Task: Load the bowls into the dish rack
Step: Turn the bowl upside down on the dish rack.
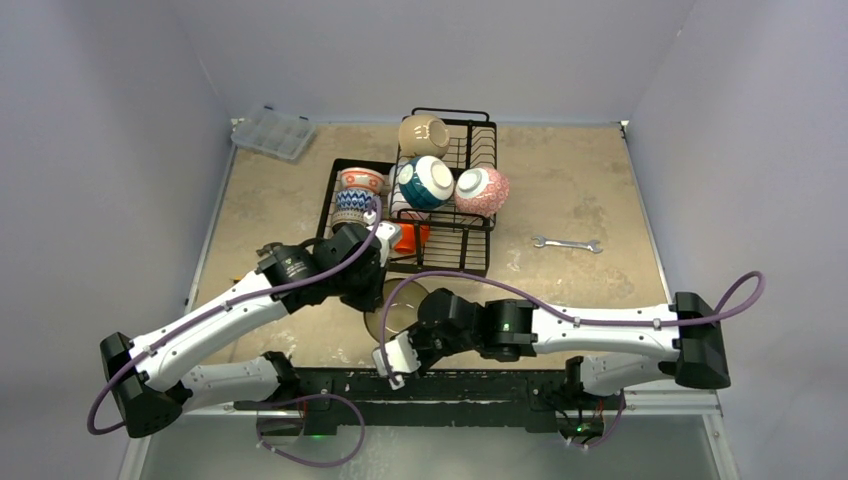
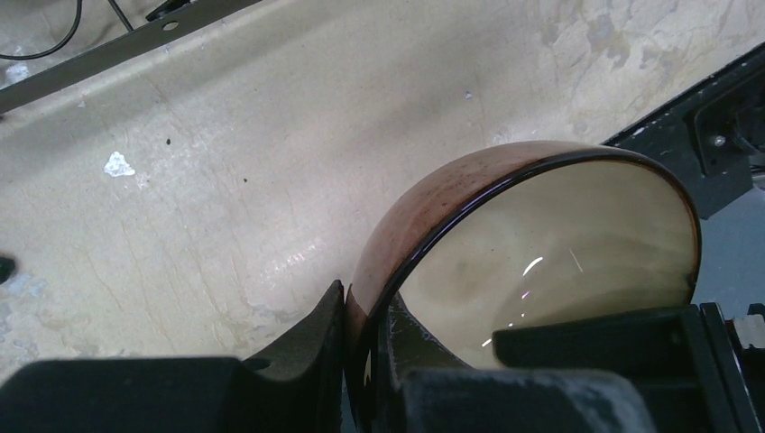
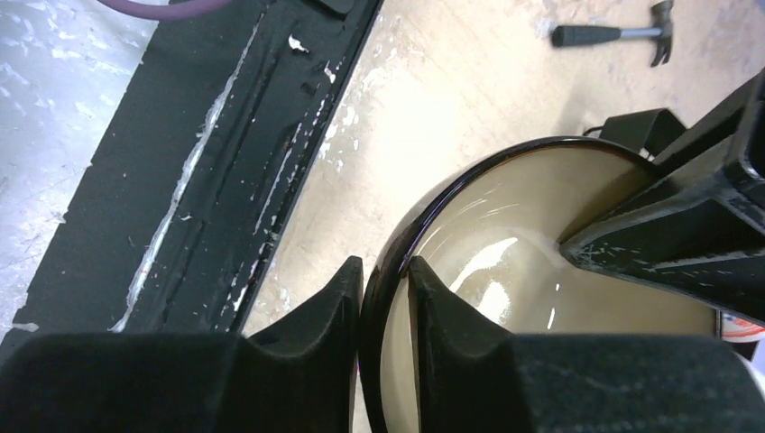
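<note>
A brown bowl (image 1: 393, 312) with a cream inside (image 2: 559, 244) hangs tilted between the two arms, just above the table's near edge. My left gripper (image 2: 364, 311) is shut on its rim, one finger on the brown outer wall and one inside. My right gripper (image 3: 385, 271) is closing on the dark rim (image 3: 424, 216) of the same bowl from the other side. The black wire dish rack (image 1: 470, 250) stands behind. It holds a tan bowl (image 1: 423, 134), a teal bowl (image 1: 427, 182), a pink patterned bowl (image 1: 482, 191), a red floral bowl (image 1: 360, 180), a blue-patterned bowl (image 1: 352, 205) and an orange bowl (image 1: 412, 238).
A metal wrench (image 1: 566, 243) lies on the table right of the rack. A clear plastic compartment box (image 1: 272, 132) sits at the back left corner. The black mounting rail (image 3: 225, 162) runs along the table's near edge, close to the held bowl.
</note>
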{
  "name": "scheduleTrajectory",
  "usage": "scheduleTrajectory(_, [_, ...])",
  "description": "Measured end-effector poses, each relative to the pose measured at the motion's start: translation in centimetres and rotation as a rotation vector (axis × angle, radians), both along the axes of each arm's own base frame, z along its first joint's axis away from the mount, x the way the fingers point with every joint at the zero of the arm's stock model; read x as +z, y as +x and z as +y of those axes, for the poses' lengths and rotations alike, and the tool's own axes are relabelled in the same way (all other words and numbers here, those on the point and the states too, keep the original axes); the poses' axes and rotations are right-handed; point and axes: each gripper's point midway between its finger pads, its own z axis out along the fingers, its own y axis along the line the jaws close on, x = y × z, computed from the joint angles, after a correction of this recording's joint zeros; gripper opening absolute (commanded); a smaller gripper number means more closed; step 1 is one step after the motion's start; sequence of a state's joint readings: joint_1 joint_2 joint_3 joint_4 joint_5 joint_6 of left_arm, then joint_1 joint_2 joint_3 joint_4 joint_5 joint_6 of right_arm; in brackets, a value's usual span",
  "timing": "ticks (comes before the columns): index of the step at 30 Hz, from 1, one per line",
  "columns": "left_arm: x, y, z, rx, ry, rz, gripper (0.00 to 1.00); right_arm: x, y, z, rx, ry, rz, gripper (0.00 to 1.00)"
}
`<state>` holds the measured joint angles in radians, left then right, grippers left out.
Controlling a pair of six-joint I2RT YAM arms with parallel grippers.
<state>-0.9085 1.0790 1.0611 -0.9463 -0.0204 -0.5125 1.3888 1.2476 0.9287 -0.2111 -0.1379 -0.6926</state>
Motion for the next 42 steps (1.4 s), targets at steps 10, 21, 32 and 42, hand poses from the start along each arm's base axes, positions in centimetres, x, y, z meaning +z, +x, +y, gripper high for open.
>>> scheduleTrajectory(10, [-1.2, 0.2, 0.9, 0.030, 0.041, 0.016, 0.00, -1.6, 0.6, 0.6, -0.030, -0.053, -0.018, 0.00])
scheduleTrajectory(21, [-0.4, 1.1, 0.6, 0.065, 0.002, -0.020, 0.88, -4.5, 0.2, -0.9, -0.089, -0.177, 0.053, 0.00])
scheduleTrajectory(32, [3.0, 3.5, 3.9, 0.235, -0.006, -0.222, 0.99, -4.1, 0.1, -0.9, -0.178, -0.157, 0.127, 0.00])
scheduleTrajectory(42, [7.3, 6.4, 7.3, 0.404, 0.047, -0.419, 0.99, 0.1, 0.5, 0.0, -0.254, 0.005, 0.168, 0.00])
